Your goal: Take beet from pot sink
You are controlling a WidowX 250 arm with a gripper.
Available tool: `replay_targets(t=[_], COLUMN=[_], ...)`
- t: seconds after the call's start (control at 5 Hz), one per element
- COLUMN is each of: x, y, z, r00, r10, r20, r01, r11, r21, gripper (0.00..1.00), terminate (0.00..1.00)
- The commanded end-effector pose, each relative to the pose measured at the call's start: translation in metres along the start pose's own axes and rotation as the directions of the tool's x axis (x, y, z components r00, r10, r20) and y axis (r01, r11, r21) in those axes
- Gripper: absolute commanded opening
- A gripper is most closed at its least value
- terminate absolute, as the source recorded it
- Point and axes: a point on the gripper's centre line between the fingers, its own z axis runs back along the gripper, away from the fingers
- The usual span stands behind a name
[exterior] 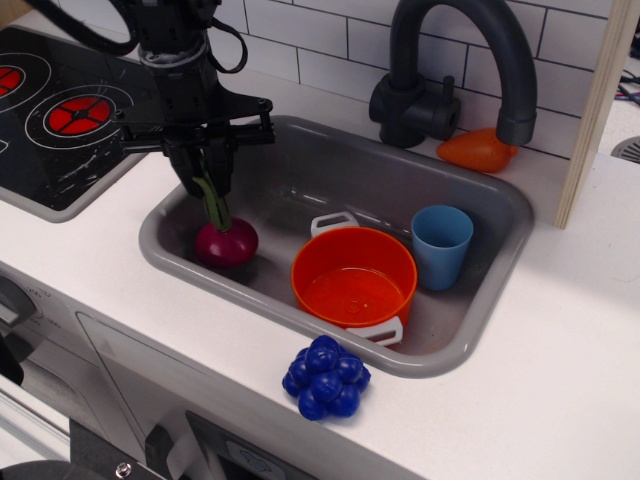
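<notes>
The beet [226, 242], a dark magenta bulb with olive-green stalks, is at the left end of the grey sink [470, 345], low near or on the basin floor. My black gripper [205, 180] is directly above it, shut on the stalks. The orange pot [354, 276] with white loop handles stands empty in the middle of the sink, to the right of the beet and apart from it.
A blue cup [441, 245] stands right of the pot in the sink. A dark grey tap [455, 70] arches over the back. An orange object [478, 150] lies behind the sink. Blue grapes [326, 377] sit on the front counter. A black hob [70, 110] is at the left.
</notes>
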Motion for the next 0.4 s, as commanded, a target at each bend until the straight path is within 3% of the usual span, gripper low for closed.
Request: replay_targets(t=[0.0, 0.2], x=[0.014, 0.014], y=[-0.007, -0.013], z=[0.028, 0.044], r00=[0.999, 0.999], r10=[0.017, 0.022], r20=[0.047, 0.05], r01=[-0.016, -0.019], r11=[1.0, 0.998], r21=[-0.022, -0.068], gripper=[1.0, 1.0], terminate=[0.0, 0.0])
